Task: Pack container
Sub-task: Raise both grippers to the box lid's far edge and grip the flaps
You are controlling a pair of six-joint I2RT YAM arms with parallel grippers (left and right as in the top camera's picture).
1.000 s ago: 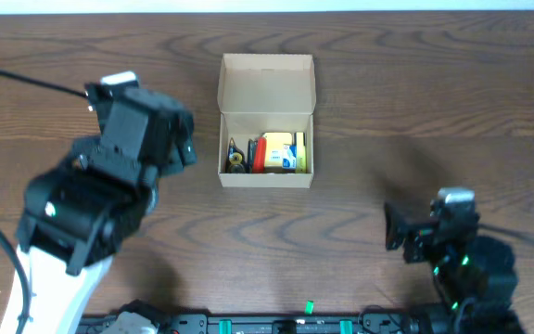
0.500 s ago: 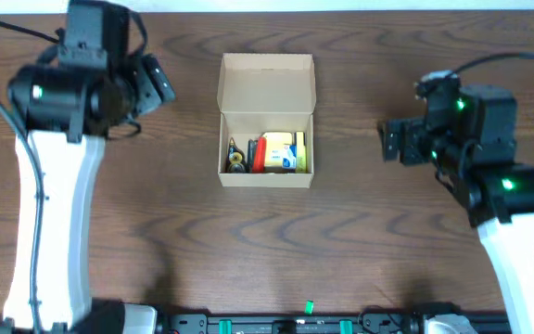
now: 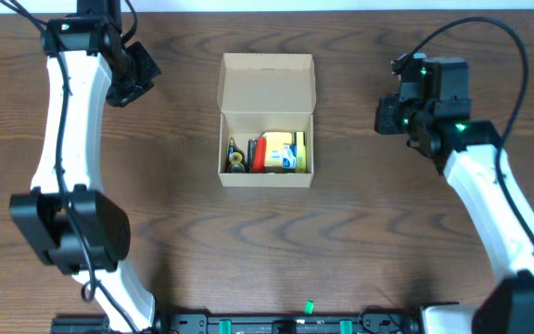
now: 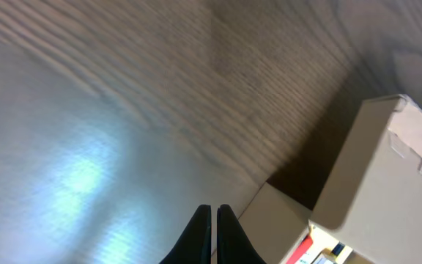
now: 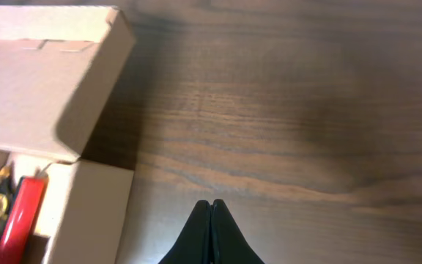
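I'm holding left arm (image 3: 63,102) and right arm (image 3: 478,176) flanking container (image 3: 265,179) (items (image 3: 276,153) inside, flap (image 3: 267,83) open) | both jaws clenched, empty | likely poised for closing flap

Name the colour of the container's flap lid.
Plain tan, like the whole container; clearest in the overhead view.

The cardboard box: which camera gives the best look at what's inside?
The overhead view: the whole box lies open, with red and yellow items inside. The left wrist view shows only its lid and a corner; the right wrist view, the lid and one end.
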